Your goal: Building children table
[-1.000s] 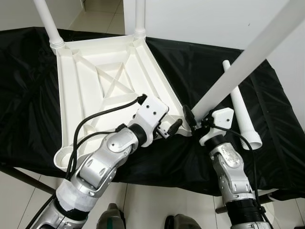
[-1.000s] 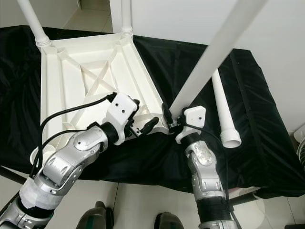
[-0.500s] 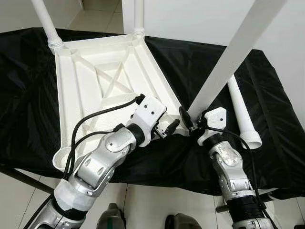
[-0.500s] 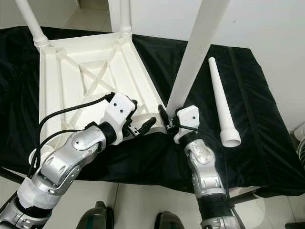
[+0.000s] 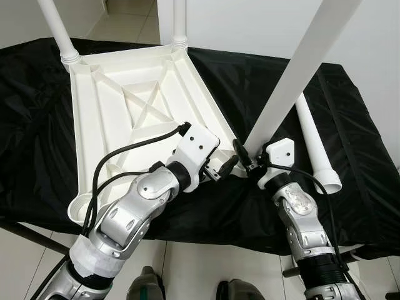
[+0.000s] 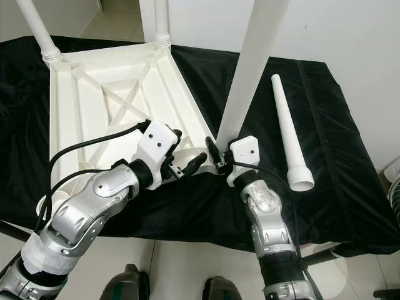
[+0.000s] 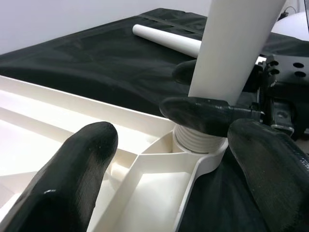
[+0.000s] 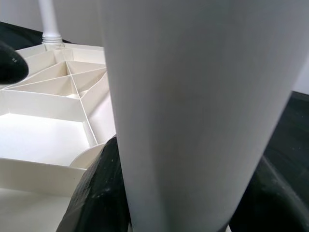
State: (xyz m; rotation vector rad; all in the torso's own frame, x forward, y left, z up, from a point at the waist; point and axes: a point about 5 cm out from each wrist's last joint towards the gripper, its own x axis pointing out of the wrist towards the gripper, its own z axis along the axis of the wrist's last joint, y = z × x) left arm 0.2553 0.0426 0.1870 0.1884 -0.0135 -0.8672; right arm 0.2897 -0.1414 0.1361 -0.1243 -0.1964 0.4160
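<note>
While the upside-down white plastic tabletop (image 5: 134, 119) lies on the black-draped surface (image 5: 350, 125), two legs are already up at its far corners and a spare white tapered leg (image 5: 317, 150) lies loose to the right. Right gripper (image 5: 250, 164) is clamped on a long white leg (image 5: 294, 81) sitting in the near-right corner socket (image 7: 198, 145). Left gripper (image 5: 220, 170) is spread open just beside that corner, crowding it. The left wrist view shows the leg's ribbed base in the socket; the right wrist view is mostly leg up close.
</note>
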